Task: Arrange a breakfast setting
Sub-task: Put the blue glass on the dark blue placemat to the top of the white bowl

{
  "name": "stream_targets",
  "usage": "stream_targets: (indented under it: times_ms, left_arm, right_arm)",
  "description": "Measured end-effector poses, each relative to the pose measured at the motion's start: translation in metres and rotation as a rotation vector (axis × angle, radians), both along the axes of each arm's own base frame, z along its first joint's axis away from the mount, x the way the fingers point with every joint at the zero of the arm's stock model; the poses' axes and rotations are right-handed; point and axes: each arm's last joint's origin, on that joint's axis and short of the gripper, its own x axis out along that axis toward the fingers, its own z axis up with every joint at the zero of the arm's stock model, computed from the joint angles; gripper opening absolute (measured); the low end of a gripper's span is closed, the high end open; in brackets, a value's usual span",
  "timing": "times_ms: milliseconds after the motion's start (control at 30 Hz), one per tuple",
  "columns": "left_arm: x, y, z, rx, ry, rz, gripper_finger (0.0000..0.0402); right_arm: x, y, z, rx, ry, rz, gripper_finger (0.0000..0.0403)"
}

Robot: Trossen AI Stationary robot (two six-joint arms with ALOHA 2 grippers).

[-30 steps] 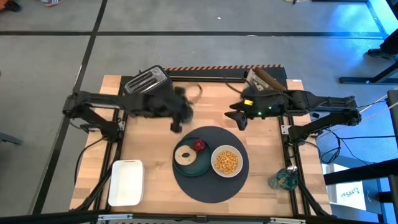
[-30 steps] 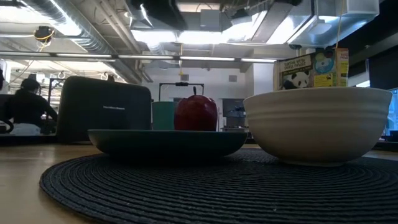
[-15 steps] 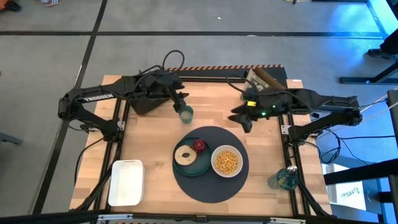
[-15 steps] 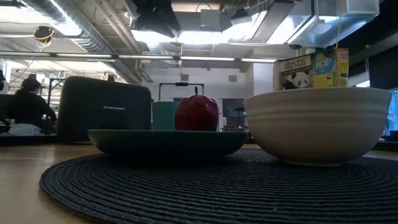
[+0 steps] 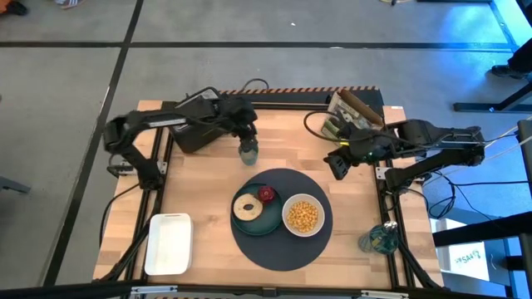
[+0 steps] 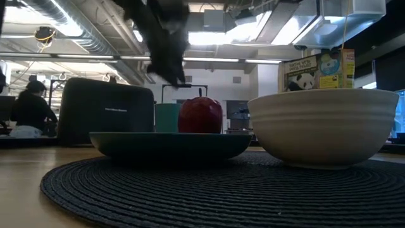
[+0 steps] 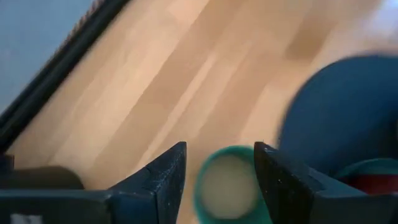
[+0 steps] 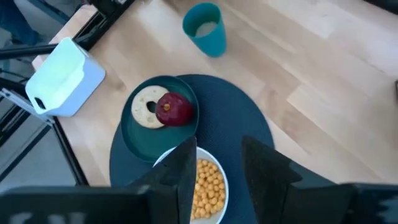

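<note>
Centrally, the dark round mat point(image 5: 280, 218) lies on the wooden tabletop point(image 5: 199, 187). On the mat sits the teal plate point(image 5: 256, 218), holding the bagel point(image 5: 246, 208) and the red fruit point(image 5: 266, 194), and just beside it the white bowl point(image 5: 302, 215) of yellow cereal point(image 5: 302, 216). The small green cup point(image 5: 248, 151) stands upright on bare wood beyond the mat's far edge, apart from it. The left gripper point(image 5: 247, 138) hangs over the cup, its fingers point(image 7: 163, 177) spread open on either side of the rim without touching it. The right gripper point(image 5: 337, 164) hovers off the mat's far right edge, fingers point(image 8: 176, 171) parted and empty. Bare wood stays open left of the mat, up to the white tray point(image 5: 169, 243) at the near left corner. The black toaster point(image 5: 193, 133) sits left of the cup near the far edge.
</note>
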Motion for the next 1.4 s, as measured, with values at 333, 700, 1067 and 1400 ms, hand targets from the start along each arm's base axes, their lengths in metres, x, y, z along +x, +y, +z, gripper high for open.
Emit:
stream_targets:
  times_ms: [333,700,1067,1400]
  left_arm:
    - [0.006,0.02,-0.052,-0.157,0.195,-0.057,0.013]
    - [0.008,0.018,-0.061,-0.132,0.251,-0.141,0.0011]
    - [0.035,-0.009,-0.025,-0.034,0.19,-0.202,0.0004]
    - [0.073,-0.03,-0.019,0.063,0.145,-0.277,0.0002]
  right_arm:
    - [-0.003,0.016,-0.001,0.018,-0.009,-0.025,0.0115]
    - [-0.005,0.023,-0.001,0.002,-0.019,-0.038,0.0115]
    - [-0.005,0.022,-0.001,-0.013,-0.022,-0.049,0.0115]
    - [-0.005,0.022,-0.001,-0.03,-0.027,-0.054,0.0115]
